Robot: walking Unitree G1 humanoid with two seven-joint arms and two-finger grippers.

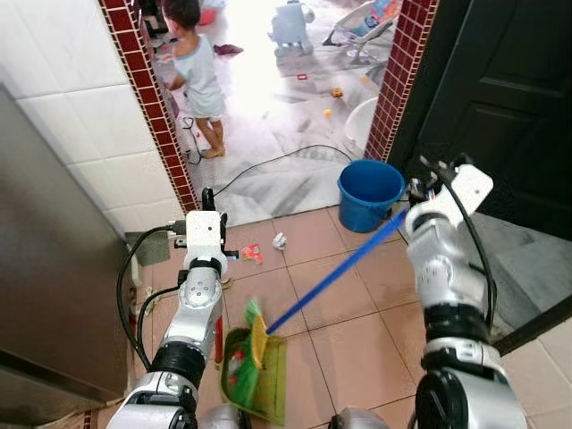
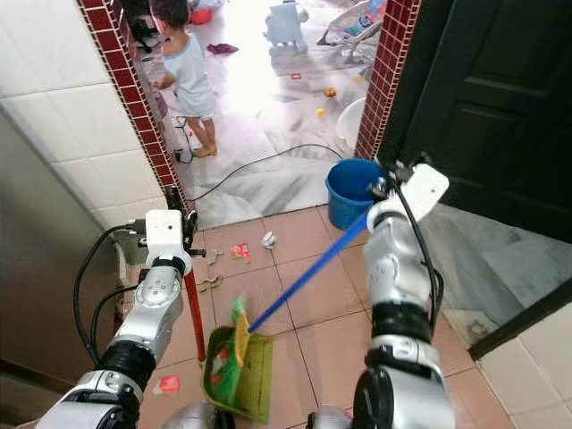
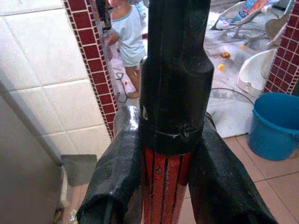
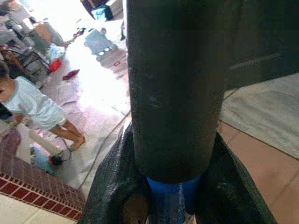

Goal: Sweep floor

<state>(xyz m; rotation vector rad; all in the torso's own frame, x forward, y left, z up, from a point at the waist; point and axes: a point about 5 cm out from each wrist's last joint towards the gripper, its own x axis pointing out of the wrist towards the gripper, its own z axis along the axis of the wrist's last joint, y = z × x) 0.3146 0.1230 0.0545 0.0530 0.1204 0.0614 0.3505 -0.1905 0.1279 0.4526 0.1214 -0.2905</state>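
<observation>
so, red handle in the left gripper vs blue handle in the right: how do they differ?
The red handle stands nearly upright, running down to the green dustpan; the blue handle slants across the tiles down to the broom head at that dustpan. The left gripper holds red ribbed plastic below a black cap; the right gripper holds smooth blue. Shared: each has a black top section and is clamped between two black fingers.

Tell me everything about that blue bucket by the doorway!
The blue bucket is round and looks like plastic, with a darker inside; what it holds cannot be made out. It stands upright on the tiled floor at the doorway, beside the red brick pillar. A black cable runs along the ground just behind it. The broom's blue handle passes in front without touching it.
</observation>
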